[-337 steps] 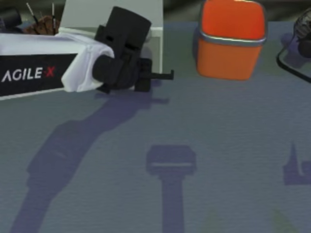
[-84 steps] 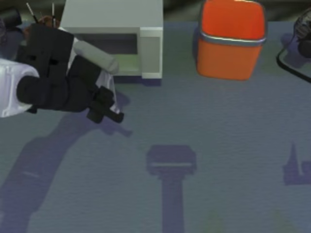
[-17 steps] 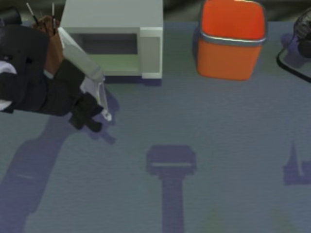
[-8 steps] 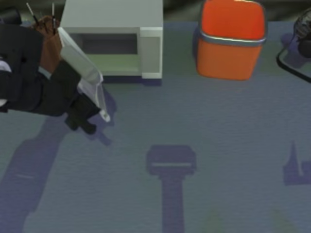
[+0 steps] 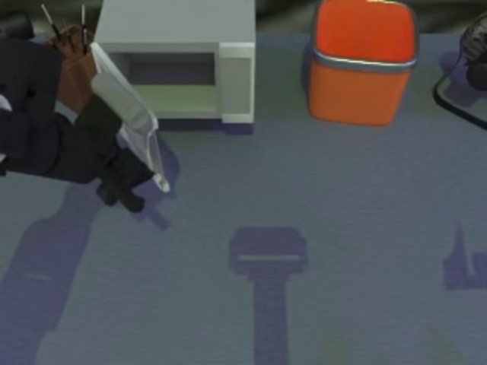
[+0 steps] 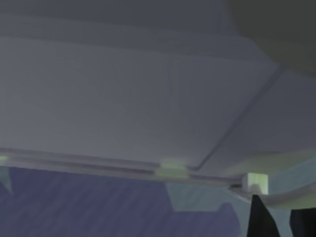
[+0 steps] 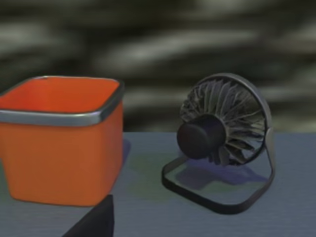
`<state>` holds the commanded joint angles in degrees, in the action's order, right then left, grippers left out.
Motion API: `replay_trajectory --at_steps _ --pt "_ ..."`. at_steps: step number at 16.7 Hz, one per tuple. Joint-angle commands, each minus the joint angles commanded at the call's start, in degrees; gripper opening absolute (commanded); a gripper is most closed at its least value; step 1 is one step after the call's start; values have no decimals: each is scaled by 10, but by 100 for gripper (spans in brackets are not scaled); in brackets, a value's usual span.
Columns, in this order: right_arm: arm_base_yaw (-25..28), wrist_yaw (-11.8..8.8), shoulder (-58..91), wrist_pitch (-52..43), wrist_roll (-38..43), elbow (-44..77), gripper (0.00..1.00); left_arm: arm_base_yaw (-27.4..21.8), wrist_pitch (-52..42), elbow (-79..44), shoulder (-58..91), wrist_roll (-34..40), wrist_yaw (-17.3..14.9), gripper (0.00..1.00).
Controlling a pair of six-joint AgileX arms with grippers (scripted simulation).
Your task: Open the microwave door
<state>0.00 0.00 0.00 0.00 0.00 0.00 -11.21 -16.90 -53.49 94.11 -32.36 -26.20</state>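
The light grey microwave [image 5: 176,26] stands at the back left with its cavity exposed. Its door [image 5: 125,103], white-framed with a translucent window, is swung out on its left hinge and points toward the table's front. My left gripper [image 5: 135,186] sits at the door's free end, on the outer side, shut on the handle. In the left wrist view the door panel [image 6: 123,98] fills most of the picture. Two dark fingertips [image 6: 260,219] sit just under the handle bracket [image 6: 256,181]. My right arm is outside the top view; its wrist view shows one dark fingertip [image 7: 98,223].
An orange bin [image 5: 364,65] [image 7: 59,143] stands right of the microwave. A black desk fan [image 5: 470,65] [image 7: 222,136] is at the back right edge. A brown holder with thin sticks [image 5: 70,34] sits behind my left arm.
The door has swung a little further open. My left gripper has moved with it toward the front left.
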Motion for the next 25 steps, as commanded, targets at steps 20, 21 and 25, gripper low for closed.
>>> replay_trajectory --at_steps 20,21,25 --pt "0 0 0 0 0 0 100 -3 -1 2 -1 2 -3 0" --pt "0 0 0 0 0 0 100 -2 -3 3 0 0 -4 0" --pt "0 0 0 0 0 0 100 15 -19 -7 1 -37 -22 0"
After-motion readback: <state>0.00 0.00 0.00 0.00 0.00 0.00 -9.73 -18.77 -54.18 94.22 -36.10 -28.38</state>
